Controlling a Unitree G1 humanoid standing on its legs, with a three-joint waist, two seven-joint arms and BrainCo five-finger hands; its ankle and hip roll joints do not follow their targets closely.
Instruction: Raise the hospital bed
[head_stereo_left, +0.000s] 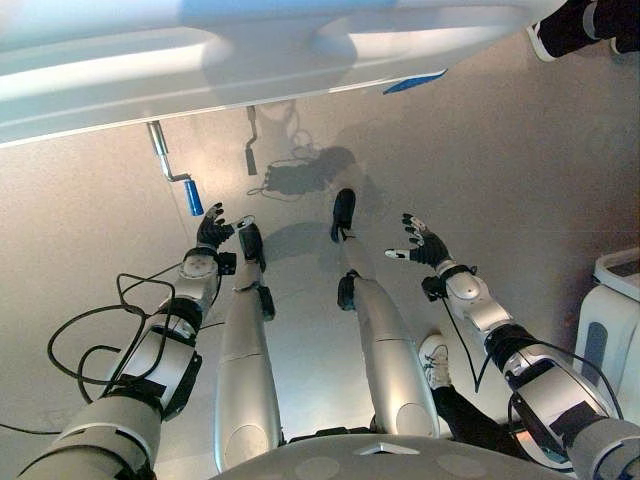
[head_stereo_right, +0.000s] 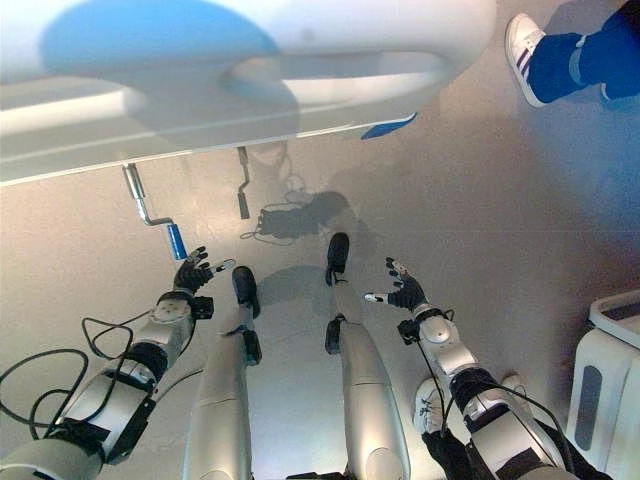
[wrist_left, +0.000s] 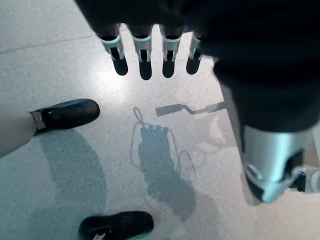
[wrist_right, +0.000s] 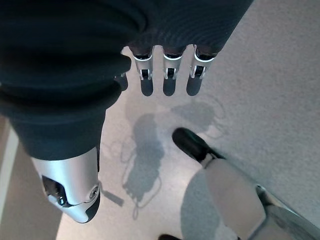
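The foot end of the white hospital bed (head_stereo_left: 200, 70) spans the far side of the view. Under its edge a silver crank with a blue grip (head_stereo_left: 193, 197) hangs out toward me. The crank's shadow lies on the floor a little to its right and also shows in the left wrist view. My left hand (head_stereo_left: 213, 230) is open just below the blue grip, not touching it, with straight fingers (wrist_left: 145, 60). My right hand (head_stereo_left: 425, 243) hovers open over the floor further right, its fingers (wrist_right: 168, 75) spread and holding nothing.
A person's dark-trousered legs and white shoes (head_stereo_right: 525, 45) stand at the far right by the bed corner. Another white shoe (head_stereo_left: 435, 362) is close beside my right arm. A white cart (head_stereo_left: 615, 320) stands at the right edge. A small blue tab (head_stereo_left: 412, 82) sticks out under the bed.
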